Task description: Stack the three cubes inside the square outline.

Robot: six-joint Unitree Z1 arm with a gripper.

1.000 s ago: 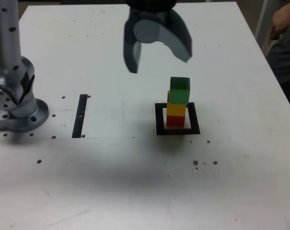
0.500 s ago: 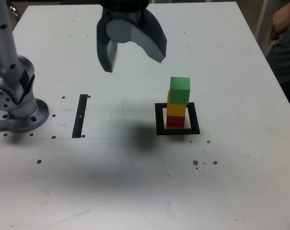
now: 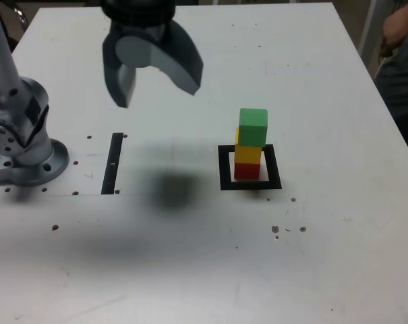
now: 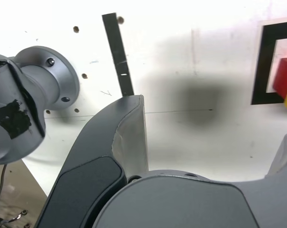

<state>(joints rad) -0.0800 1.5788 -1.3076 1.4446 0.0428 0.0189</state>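
Stack of three cubes, one column, upright, well in from the tabletop's (image 3: 311, 243) edges, somewhat closer to the edge at the exterior view's right than to that at its left:
– red cube (image 3: 247, 171), lowest, standing within the white centre of the square outline (image 3: 274, 167);
– yellow cube (image 3: 248, 154), middle, a sliver showing past the green one at the exterior view's left;
– green cube (image 3: 253, 127), topmost.

Claw (image 3: 156, 99), one, grey, spread wide, with nothing between the fingers; raised above the tabletop, apart from the stack, to its left in the exterior view.

Black strip (image 3: 112, 163), one, thin, straight, flat on the tabletop between the round grey base (image 3: 32, 162) and the square outline. Base near the tabletop's edge at the exterior view's left.

Person's hand (image 3: 398, 30), one, partly visible, beyond the tabletop's edge at the exterior view's right, near the far corner.
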